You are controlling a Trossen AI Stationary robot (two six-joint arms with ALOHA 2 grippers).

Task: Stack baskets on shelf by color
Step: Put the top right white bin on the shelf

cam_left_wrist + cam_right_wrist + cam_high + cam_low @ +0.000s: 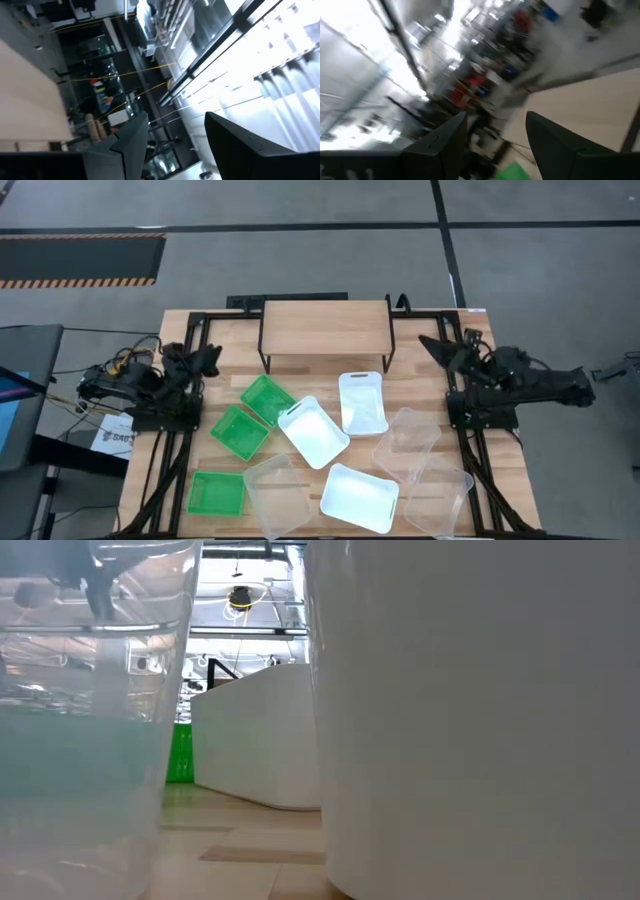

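A grey concrete floor (pixel 300 260) surrounds the slatted wooden surface (pixel 440 345), crossed by dark seam lines. A dark mat with an orange-and-black hazard stripe (pixel 75 280) lies beyond the surface's far left corner. Past the left edge sits a dark monitor (pixel 25 395). Overhead, bright ceiling lights (pixel 240 598) hang among steel beams (pixel 220 42).

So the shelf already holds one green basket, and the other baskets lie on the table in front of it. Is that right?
Not quite. In the high view the shelf holds nothing; its wooden top is bare. All three green baskets lie on the table with the white and clear ones, in front of the shelf.
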